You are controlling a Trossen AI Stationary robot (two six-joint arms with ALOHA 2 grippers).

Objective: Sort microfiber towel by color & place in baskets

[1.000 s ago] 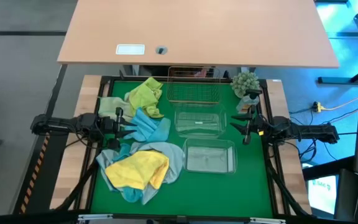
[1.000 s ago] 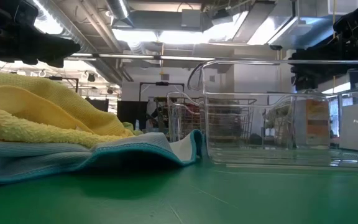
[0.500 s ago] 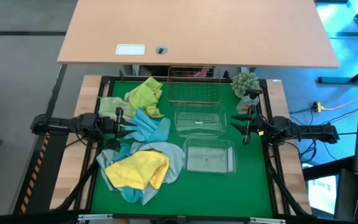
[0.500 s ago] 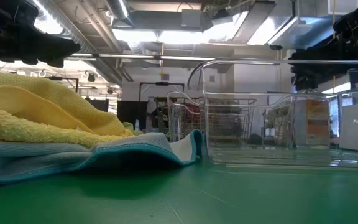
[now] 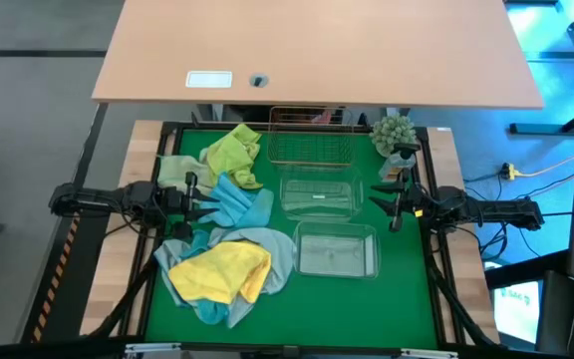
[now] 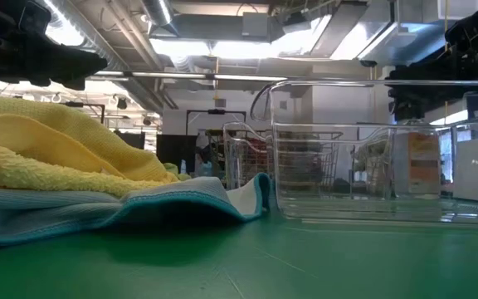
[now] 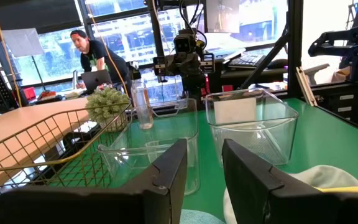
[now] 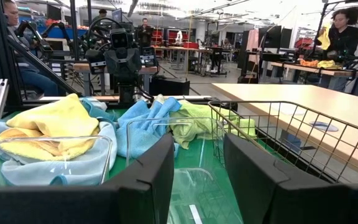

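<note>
Several microfiber towels lie heaped on the green mat's left half: a yellow-green one (image 5: 233,150), a pale green one (image 5: 171,168), a blue one (image 5: 239,200), and a yellow one (image 5: 221,271) resting on a light teal one (image 5: 281,255). To their right stand a copper wire basket (image 5: 310,148) and two clear tubs (image 5: 317,195) (image 5: 337,251) in a row from far to near. My left gripper (image 5: 205,205) hovers open at the mat's left edge, level, over the blue towel's rim. My right gripper (image 5: 388,199) hovers open at the right edge, facing the tubs.
A small potted plant (image 5: 395,134) stands at the mat's far right corner, close to my right arm. A wooden desk (image 5: 317,50) lies beyond the far edge. People show in the room behind. Bare green mat (image 5: 367,314) lies along the near edge.
</note>
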